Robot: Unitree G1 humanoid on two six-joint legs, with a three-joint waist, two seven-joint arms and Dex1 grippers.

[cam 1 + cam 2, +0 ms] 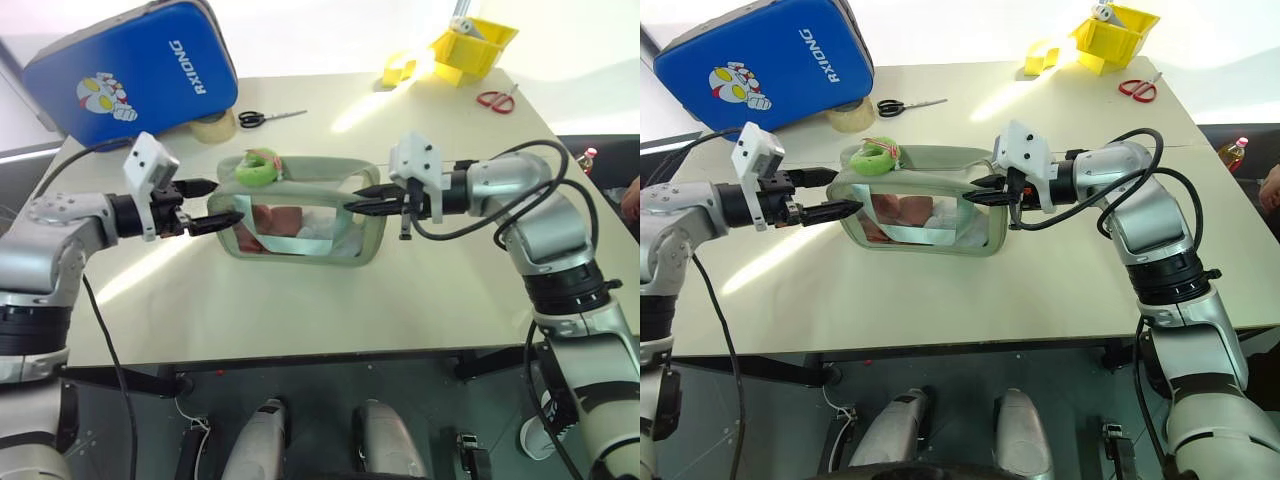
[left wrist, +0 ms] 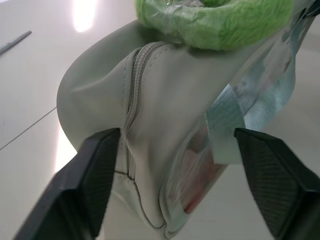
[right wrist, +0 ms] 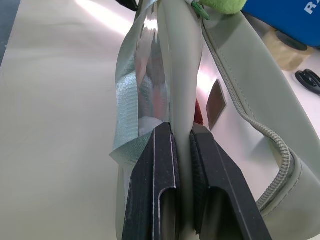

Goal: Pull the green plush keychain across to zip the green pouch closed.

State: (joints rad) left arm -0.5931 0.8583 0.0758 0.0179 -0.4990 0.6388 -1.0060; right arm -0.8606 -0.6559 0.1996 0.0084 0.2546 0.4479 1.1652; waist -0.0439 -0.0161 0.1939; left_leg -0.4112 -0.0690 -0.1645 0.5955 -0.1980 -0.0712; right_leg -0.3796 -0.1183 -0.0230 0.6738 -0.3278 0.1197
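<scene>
- Left eye view: the green pouch [image 1: 300,222] is held up in the air above the middle of the pale surface [image 1: 300,300], its clear window facing the robot, with pink and white contents visible behind a light blue strap [image 1: 250,222].
- The green plush keychain [image 1: 260,166] sits on top of the pouch at the end nearer the robot's left arm, next to the zipper.
- The right end effector [image 1: 362,200] is clenched on the pouch's right end; in the right wrist view its two black fingers [image 3: 155,185] pinch a fold of the sage-green wall between them.
- The left end effector [image 1: 208,205] is at the pouch's left end with its fingers spread. In the left wrist view the fingers [image 2: 95,175] stand on either side of that end of the pouch, with the zipper track [image 2: 132,100] running up between them towards the keychain. Whether they press the fabric I cannot tell.
- Behind the pouch lie a blue hard case [image 1: 130,70], a roll of tape [image 1: 213,126] and black scissors [image 1: 265,118].
- Further right are a yellow bin [image 1: 475,45] and red scissors [image 1: 497,98].
</scene>
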